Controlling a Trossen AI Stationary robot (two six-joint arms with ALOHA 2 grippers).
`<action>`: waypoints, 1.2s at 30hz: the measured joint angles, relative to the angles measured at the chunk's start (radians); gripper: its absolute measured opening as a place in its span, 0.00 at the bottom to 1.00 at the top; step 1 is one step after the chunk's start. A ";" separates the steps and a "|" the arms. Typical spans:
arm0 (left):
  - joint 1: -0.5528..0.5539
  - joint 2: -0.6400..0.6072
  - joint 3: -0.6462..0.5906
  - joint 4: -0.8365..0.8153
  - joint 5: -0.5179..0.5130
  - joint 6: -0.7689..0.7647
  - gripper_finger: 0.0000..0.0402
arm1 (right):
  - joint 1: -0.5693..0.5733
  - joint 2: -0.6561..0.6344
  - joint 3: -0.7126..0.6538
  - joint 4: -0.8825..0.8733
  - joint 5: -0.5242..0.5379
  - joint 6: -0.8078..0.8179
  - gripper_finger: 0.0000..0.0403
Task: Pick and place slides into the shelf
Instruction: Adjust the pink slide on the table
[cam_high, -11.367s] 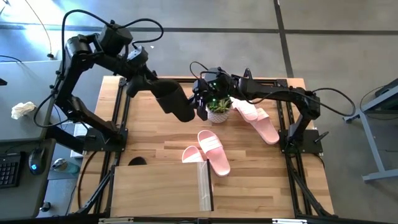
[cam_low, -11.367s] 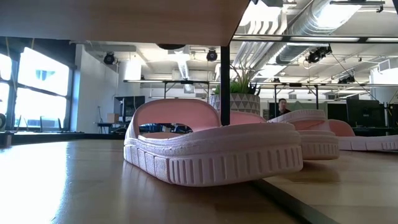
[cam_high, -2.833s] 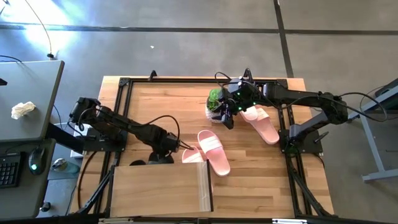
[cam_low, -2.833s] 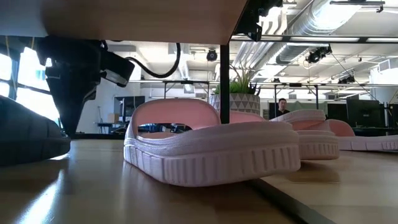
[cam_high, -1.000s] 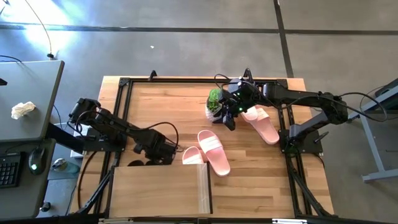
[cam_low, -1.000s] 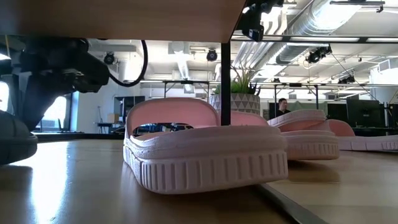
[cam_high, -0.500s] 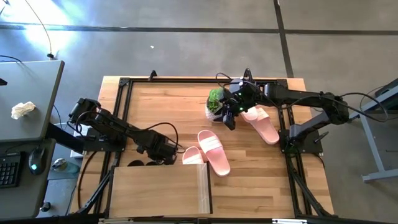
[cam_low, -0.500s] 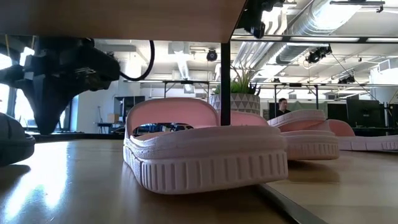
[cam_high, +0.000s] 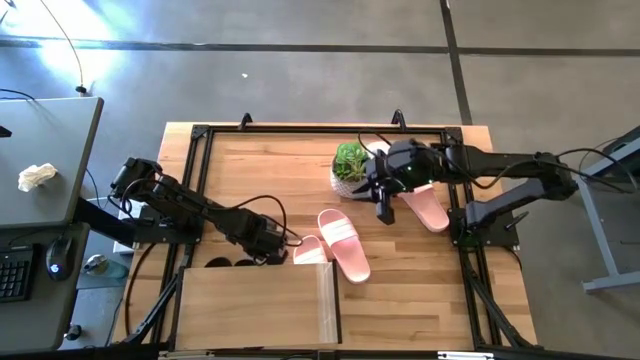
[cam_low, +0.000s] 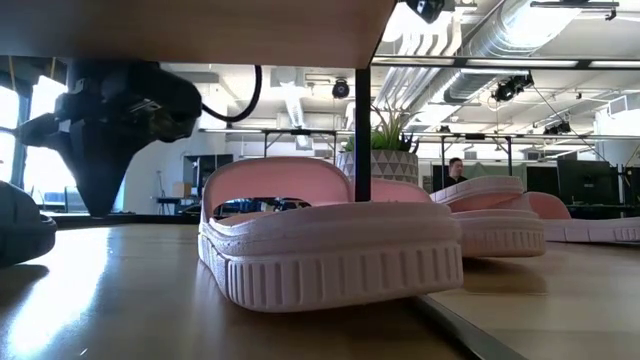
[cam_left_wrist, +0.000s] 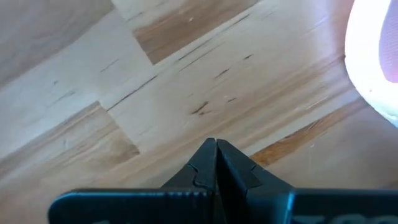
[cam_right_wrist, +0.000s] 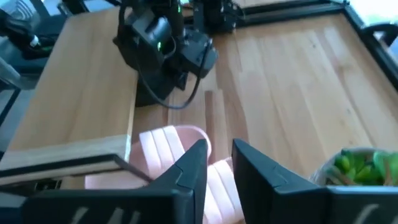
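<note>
With nothing visible between its narrowly parted fingers, the right gripper (cam_high: 386, 213) is held higher than the potted plant (cam_high: 349, 166), while the left gripper (cam_high: 277, 256), shut and empty, waits near the shelf (cam_high: 255, 305).

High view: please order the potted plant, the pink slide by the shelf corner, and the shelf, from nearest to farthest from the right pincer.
1. Potted plant, just beside the right pincer.
2. Pink slide, toward the table's middle.
3. Shelf, at the near-left edge.
</note>
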 joint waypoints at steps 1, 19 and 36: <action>0.000 0.000 0.000 0.003 -0.013 0.001 0.00 | 0.004 0.000 0.000 -0.012 0.000 0.005 0.15; 0.157 -0.223 0.000 0.192 -0.142 0.175 0.00 | 0.008 0.019 0.000 -0.251 -0.001 0.043 0.33; 0.449 -0.213 0.001 0.377 0.218 0.352 0.43 | -0.077 0.270 -0.001 -0.278 -0.123 -0.121 0.47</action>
